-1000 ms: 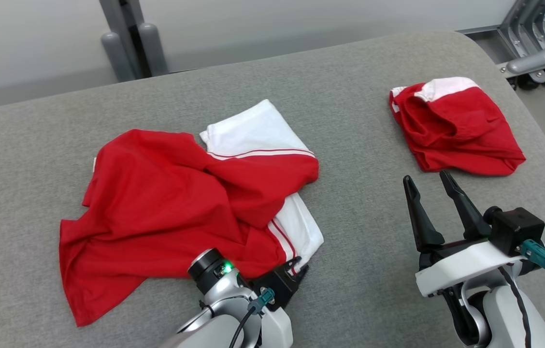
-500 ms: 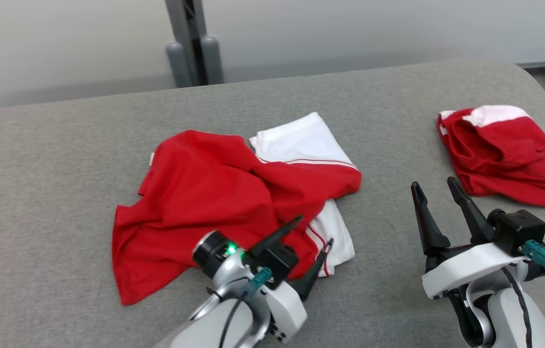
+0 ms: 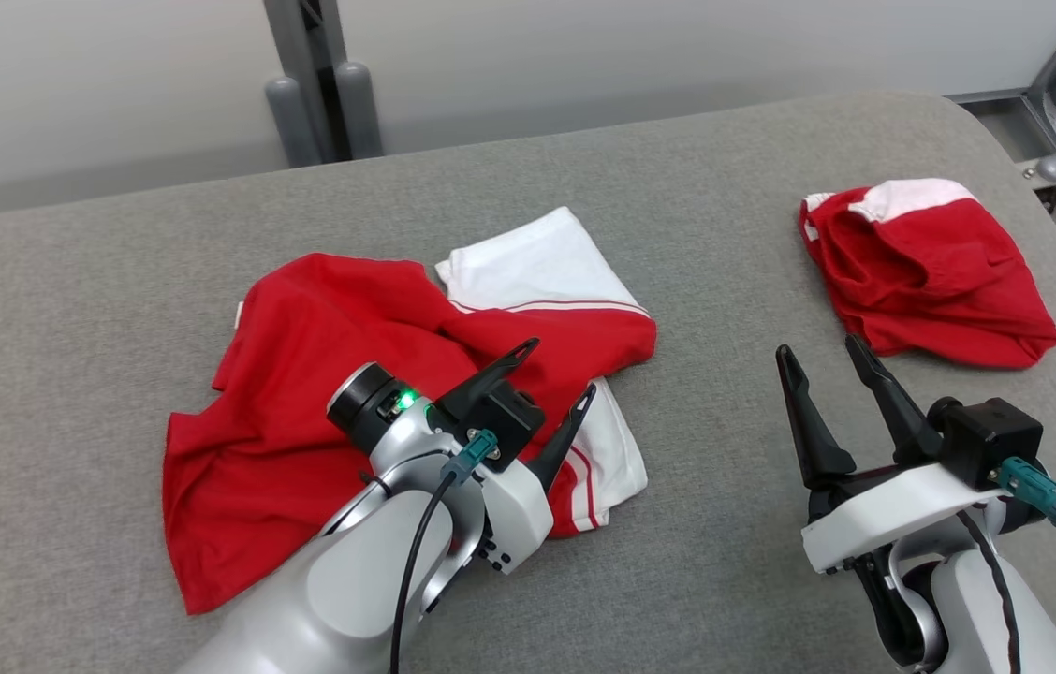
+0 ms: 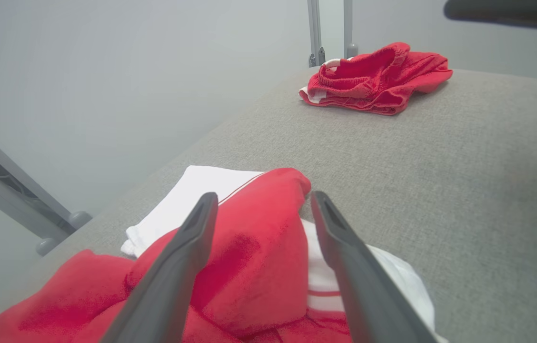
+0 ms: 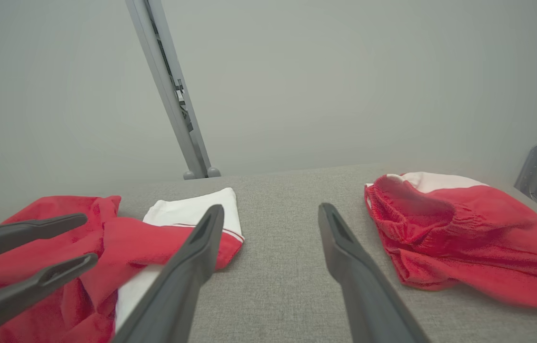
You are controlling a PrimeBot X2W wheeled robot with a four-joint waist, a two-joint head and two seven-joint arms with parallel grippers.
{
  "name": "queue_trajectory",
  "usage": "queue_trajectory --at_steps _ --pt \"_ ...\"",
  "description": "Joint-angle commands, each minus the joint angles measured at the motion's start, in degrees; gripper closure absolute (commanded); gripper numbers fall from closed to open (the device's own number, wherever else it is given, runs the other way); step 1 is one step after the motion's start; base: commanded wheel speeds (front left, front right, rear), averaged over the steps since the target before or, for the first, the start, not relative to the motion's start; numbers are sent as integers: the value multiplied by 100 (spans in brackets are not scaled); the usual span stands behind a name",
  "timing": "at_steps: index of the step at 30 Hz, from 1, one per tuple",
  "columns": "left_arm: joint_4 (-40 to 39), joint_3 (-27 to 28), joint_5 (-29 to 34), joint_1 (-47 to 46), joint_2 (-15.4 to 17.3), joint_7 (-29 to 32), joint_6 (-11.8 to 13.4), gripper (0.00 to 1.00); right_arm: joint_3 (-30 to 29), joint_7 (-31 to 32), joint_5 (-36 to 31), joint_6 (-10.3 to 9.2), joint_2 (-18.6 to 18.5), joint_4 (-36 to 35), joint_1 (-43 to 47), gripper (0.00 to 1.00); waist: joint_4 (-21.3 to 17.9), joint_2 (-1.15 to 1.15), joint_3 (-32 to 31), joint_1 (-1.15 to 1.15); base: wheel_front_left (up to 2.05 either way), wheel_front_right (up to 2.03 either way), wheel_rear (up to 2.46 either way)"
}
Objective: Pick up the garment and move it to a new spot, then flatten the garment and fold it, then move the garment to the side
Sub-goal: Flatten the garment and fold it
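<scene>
On tabletop point(image 3: 678, 281), centre-left: garment point(image 3: 303, 337) lies crumpled; left tool point(image 3: 560, 367) spread, empty, above its near right edge; right tool point(image 3: 816, 348) spread, well apart. Likely flattening step; next needs corners pinched, drawn outward

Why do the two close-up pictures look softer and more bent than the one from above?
Head view: soft even light, no glare, the red and white garment crisp. Left wrist view: the wide lens makes the left hand loom large and soft-edged, and the grey table bulges. Right wrist view: the right hand is blurred up close, the wall behind hazy.
</scene>
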Motion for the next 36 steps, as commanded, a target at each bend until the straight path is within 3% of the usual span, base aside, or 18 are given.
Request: queue_trajectory --at_steps 1,9,11,12,13,14,21,29,36 --pt "102 -19 13 -131 -5 -15 -35 0 -25 -55 24 1 -36 -19 -48 0 -232 0 163 0 0 0 0" --pt "818 -76 -119 -501 -65 56 -14 1 -99 -164 54 1 -35 -5 -81 0 -538 0 353 0 0 0 0" --pt "1015 -74 -175 -553 -70 116 21 52 -123 -171 57 1 -36 10 -87 0 -543 0 365 0 0 0 0" --pt "1105 -71 -193 -571 -71 130 14 67 -133 -180 54 1 -35 17 -87 0 -538 0 364 0 0 0 0" --pt "1174 -56 -225 -602 -73 135 25 95 -141 -186 51 1 -34 23 -87 0 -527 0 363 0 0 0 0" --pt "1214 -39 -247 -635 -78 119 48 100 -149 -195 48 1 -35 33 -89 0 -513 0 359 0 0 0 0" --pt "1134 285 -554 -742 -83 12 127 100 -119 -207 61 1 -36 68 -83 0 -385 0 297 0 0 0 0" --pt "729 921 -1657 -528 -83 -9 -287 100 -51 -170 55 1 -37 102 -58 0 -309 0 204 0 0 0 0" --pt "742 1248 -2230 -540 -80 -12 -247 100 -13 -158 53 1 -37 105 -33 0 -319 0 169 0 0 0 0"
